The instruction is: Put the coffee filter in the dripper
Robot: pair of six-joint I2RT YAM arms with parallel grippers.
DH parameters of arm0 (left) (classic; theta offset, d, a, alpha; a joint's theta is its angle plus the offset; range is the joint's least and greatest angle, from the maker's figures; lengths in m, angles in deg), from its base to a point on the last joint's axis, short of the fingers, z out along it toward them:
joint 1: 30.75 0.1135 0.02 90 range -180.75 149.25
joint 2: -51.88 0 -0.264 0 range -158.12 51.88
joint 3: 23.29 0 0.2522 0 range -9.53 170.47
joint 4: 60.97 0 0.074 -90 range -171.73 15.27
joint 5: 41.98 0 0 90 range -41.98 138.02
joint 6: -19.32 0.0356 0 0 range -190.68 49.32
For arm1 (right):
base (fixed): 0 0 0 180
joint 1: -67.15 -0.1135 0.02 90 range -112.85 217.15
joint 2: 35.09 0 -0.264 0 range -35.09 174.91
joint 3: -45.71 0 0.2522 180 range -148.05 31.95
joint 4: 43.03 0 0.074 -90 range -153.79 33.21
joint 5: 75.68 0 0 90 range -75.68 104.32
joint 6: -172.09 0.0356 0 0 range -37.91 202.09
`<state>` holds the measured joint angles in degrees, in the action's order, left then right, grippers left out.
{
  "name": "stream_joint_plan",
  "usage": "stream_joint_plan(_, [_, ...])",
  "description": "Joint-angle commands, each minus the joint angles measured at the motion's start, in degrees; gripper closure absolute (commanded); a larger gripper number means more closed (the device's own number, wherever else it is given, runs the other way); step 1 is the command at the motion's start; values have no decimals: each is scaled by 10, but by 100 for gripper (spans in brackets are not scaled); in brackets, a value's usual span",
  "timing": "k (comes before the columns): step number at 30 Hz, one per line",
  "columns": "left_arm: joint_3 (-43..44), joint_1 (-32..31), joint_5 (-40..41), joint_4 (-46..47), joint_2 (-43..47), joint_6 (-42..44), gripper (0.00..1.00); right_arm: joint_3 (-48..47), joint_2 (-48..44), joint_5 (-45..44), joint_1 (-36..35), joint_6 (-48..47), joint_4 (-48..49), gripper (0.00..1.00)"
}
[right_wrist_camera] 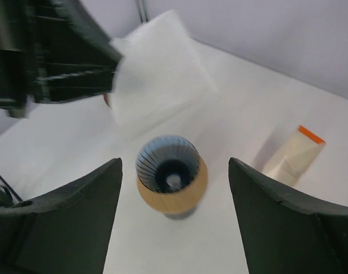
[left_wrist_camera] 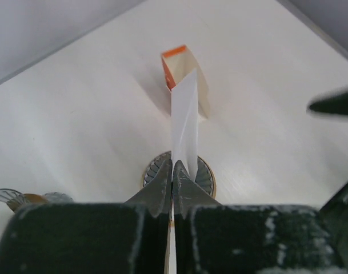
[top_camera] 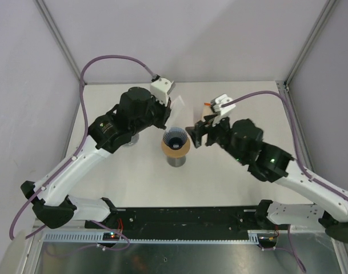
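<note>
Top view: left gripper (top_camera: 165, 107) clenched on the filter (top_camera: 178, 105), which hangs just beyond the jaw tips; dripper (top_camera: 176, 142) stands below and near, between the two arms, its cone holding no paper; right gripper (top_camera: 198, 134) just beside the dripper, jaws released, nothing in them. Status, judged: filter lifted and in hand, not yet seated; lowering into the cone and letting go remain. Left wrist view: jaws pressed together on the filter's lower edge, the white sheet standing up from the tips; dripper rim directly under the tips; box (left_wrist_camera: 188, 68) with an orange end beyond the filter, apart from it; a second ribbed item (left_wrist_camera: 16, 197) left of the jaws, cut off by the frame. Right wrist view: jaws wide apart, dripper between them and touching neither; filter above and beyond it, blurred. Markings: none readable on box, dripper or filter.
</note>
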<state>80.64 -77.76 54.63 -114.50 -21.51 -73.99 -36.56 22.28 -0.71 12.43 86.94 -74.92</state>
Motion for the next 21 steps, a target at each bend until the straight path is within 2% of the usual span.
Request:
stream_joint_plan(1, [16, -1, 100, 51, 10, -91, 100, -20, 57, -216, -96, -3, 144, 23])
stream_joint_plan(6, [19, 0, 152, 52, 7, -140, 99, -21, 109, -244, -129, -23, 243, 33])
stream_joint_plan(10, [23, -1, 163, 51, 5, -159, 99, -26, 136, -265, -139, -61, 293, 42])
stream_joint_plan(21, [24, -1, 151, 50, 4, -172, 98, -44, 188, -255, -136, -93, 313, 44])
